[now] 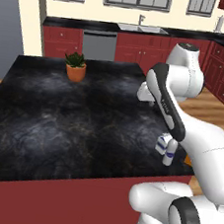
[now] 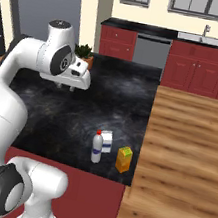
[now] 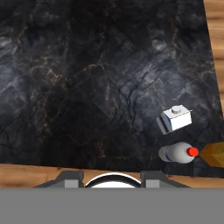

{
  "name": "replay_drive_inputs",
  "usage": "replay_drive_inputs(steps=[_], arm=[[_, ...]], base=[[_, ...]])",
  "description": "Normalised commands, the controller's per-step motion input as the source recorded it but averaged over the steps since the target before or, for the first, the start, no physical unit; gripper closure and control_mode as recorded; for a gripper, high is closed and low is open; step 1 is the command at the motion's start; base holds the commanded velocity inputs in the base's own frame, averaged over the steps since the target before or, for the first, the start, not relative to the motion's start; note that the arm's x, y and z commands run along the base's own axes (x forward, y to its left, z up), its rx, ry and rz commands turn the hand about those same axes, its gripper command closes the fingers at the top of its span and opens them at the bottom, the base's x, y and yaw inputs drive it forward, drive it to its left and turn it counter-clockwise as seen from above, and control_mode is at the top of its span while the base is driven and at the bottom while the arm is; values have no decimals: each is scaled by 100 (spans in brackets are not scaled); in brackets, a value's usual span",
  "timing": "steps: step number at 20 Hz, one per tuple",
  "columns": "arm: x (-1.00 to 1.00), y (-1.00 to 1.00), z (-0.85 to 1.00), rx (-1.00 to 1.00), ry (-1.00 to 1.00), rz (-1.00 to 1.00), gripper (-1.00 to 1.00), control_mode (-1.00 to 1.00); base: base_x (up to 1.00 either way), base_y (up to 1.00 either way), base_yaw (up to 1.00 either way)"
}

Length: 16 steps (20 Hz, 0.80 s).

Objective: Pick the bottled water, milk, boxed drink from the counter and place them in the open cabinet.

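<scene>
Nearest you, the bottled water (image 2: 96, 147) stands at the counter's (image 2: 63, 118) near corner, red-capped and blue-labelled; the milk (image 2: 107, 141), a white carton with a blue band, stands just behind it, and the orange-yellow boxed drink (image 2: 124, 159) just beside. All three look grouped for easy reach; your gripper (image 2: 66, 87) hangs well above the stone, open and holding nothing.

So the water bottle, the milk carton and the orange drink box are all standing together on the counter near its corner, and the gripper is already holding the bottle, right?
Not quite. The bottled water, milk and boxed drink do stand together near the corner of the counter, but the gripper holds nothing: the right base view shows it open and empty, hanging above the counter well away from the bottle.
</scene>
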Motion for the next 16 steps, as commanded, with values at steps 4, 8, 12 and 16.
replay_drive_inputs(steps=[4,8,12,16], arm=[[0,0,-16,0,0,0,-100,-100],[-7,0,-21,0,0,0,-100,-100],[-5,-5,-9,0,0,0,-100,-100],[-3,-18,-10,0,0,0,-100,-100]], base=[[0,0,0],[0,0,0],[0,0,0],[0,0,0]])
